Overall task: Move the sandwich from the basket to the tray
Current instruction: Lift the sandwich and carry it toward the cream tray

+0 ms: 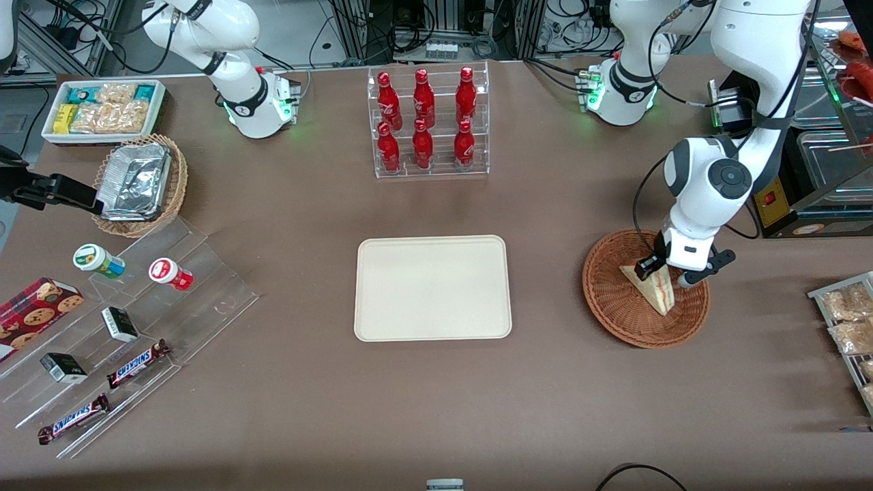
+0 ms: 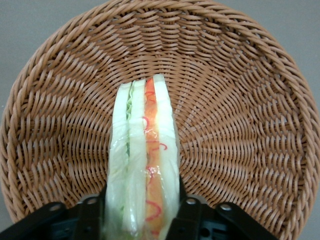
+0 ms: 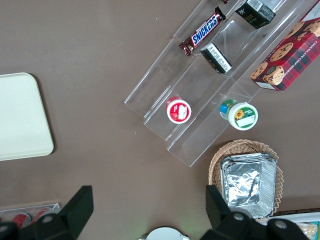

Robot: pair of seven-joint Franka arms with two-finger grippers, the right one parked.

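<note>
The sandwich (image 1: pixel 651 290) stands on edge in the reddish-brown wicker basket (image 1: pixel 614 300), toward the working arm's end of the table. My gripper (image 1: pixel 665 271) is down inside the basket, shut on the sandwich's wide end. In the left wrist view the black fingers (image 2: pixel 90 215) press against both bread faces of the sandwich (image 2: pixel 145 150), whose orange and green filling faces the camera, with the basket's weave (image 2: pixel 240 100) all around it. The cream tray (image 1: pixel 432 288) lies flat at mid-table beside the basket, with nothing on it.
A clear rack of red bottles (image 1: pixel 430 123) stands farther from the front camera than the tray. Toward the parked arm's end are a foil-filled tan basket (image 1: pixel 140 184), a white snack bin (image 1: pixel 102 109) and an acrylic stepped shelf (image 1: pixel 136 320). A snack rack (image 1: pixel 846 320) sits near the basket.
</note>
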